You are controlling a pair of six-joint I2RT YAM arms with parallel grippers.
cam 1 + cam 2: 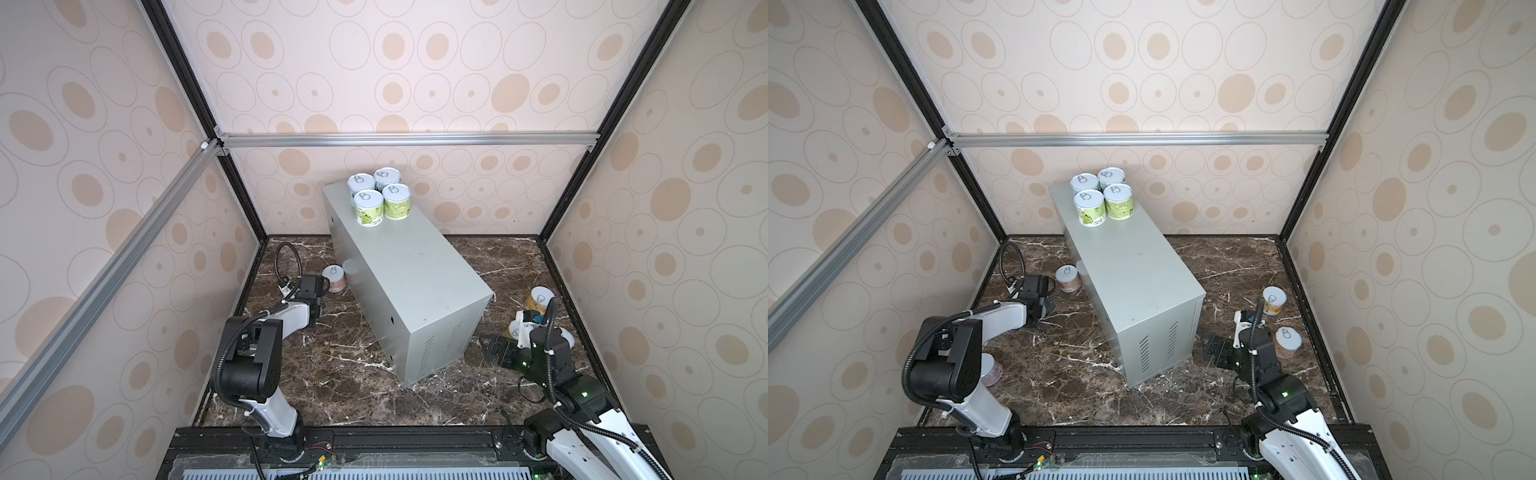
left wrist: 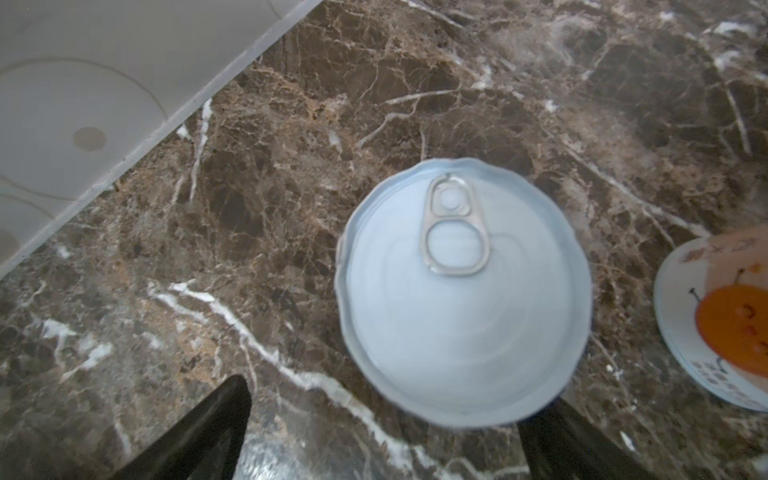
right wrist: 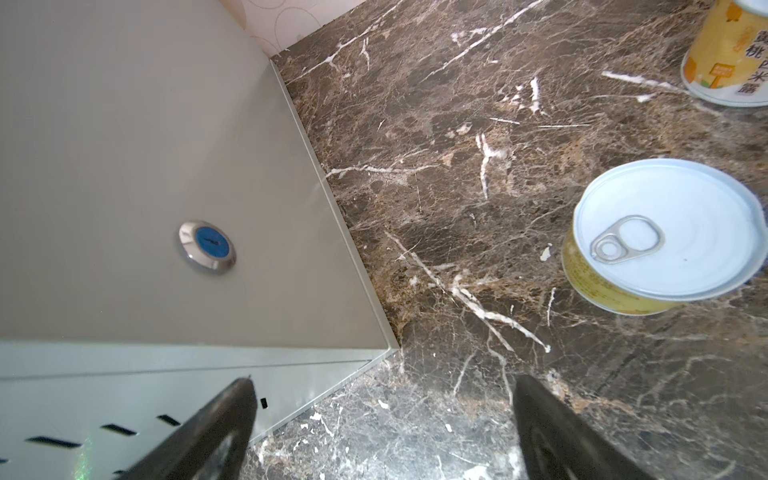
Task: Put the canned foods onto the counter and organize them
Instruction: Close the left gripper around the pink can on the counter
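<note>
The worktop (the grey metal box) is sitting slantwise on the marble base. Four tins are standing upright in a tight two-by-two block at the far end of its top in both top views. The teal pair is standing behind and the green pair in front, sides touching or nearly so.

The left gripper is hanging low over the marble beside the worktop's left flank. Its fingers are standing wide apart and gripping nothing. In the wrist view a blurred pull-tab lid is filling the space just ahead of them and covering one fingertip; contact cannot be told. A pink-labelled tin is standing just beside that flank, near the gripper (same tin as the lid or not: cannot tell). Another tin is showing partly behind the left arm.

The right gripper is hovering at the worktop's near right corner, its fingers spreading wide, empty. On the marble to its right a yellow tin is standing upright. A second yellow tin is standing farther back, and a tan-labelled tin is standing near the gripper.
</note>
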